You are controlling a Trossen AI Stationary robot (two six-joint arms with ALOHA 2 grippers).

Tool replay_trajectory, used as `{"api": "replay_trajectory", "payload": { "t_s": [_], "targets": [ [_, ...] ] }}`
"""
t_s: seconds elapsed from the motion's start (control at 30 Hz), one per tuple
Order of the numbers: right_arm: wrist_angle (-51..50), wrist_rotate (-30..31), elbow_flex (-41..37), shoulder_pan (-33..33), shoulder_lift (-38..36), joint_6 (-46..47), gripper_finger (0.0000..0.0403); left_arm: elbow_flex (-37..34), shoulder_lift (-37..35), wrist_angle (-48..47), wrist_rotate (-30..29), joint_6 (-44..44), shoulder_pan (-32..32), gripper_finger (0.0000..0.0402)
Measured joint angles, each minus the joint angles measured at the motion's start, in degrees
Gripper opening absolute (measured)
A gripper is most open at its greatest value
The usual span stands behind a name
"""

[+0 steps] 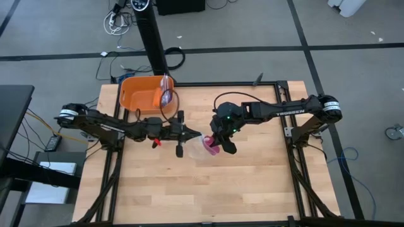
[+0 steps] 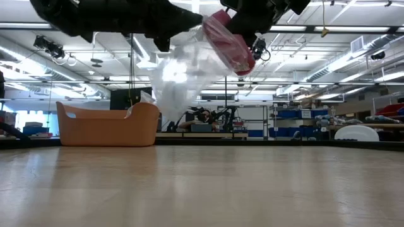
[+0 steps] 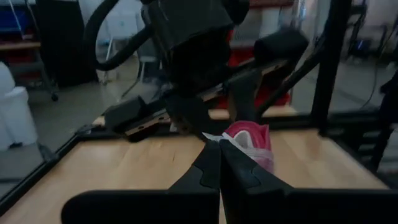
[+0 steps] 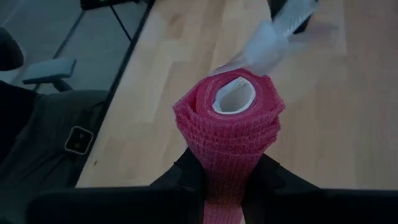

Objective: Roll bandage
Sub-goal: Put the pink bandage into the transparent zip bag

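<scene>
Above the table [image 1: 252,183], the right claw [image 4: 227,177] clamps a rolled pink bandage [image 4: 231,127] in mid-air, while the left claw [image 3: 219,163], fingers together, pinches the clear bag [image 2: 183,75] beside it.

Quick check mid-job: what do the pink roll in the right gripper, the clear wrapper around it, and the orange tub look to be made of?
Bandage: soft woven or crepe cloth, matte; ribbed mesh texture, whitish core, probably card.
Plastic bag: thin clear film, glossy; crinkles and glare, pinched by the left gripper.
Orange tub: smooth, likely moulded plastic.
Right gripper holds the bandage.
</scene>
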Motion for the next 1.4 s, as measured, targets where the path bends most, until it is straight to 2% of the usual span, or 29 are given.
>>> {"api": "replay_trajectory", "payload": {
  "t_s": [0.17,0.53,0.77,0.97,1.13,1.27,1.4],
  "targets": [
    [-4.27,5.34,0.09,0.30,-0.27,1.90,0.0063,2.80,0.00,-7.06,-2.53,0.35,-0.02,0.0001],
    [-6.20,11.33,0.04,1.60,-1.31,2.99,0.0061,3.19,0.00,-10.04,-9.45,-3.03,-0.02,0.0001],
    [-7.52,8.97,-0.20,3.31,-0.81,0.19,0.0061,3.35,-0.12,-8.23,-16.08,-5.11,0.14,0.0001],
    [-7.60,10.54,-0.16,3.64,-0.34,-0.05,0.0062,3.28,-0.11,-8.79,-13.78,-5.68,-0.26,0.0001],
    [-10.43,14.04,-0.09,3.92,-0.87,-0.02,0.0060,3.27,-0.07,-11.60,-4.26,-8.23,-0.42,0.0007],
    [-12.27,16.69,-0.09,4.62,-1.01,-0.02,0.0061,3.24,-0.07,-11.94,2.64,-13.81,-0.22,0.0035],
    [-12.41,17.77,-0.07,5.54,-1.01,-0.48,0.0060,3.58,-0.06,-16.76,1.77,-15.85,0.06,0.0080]
  ]
}}
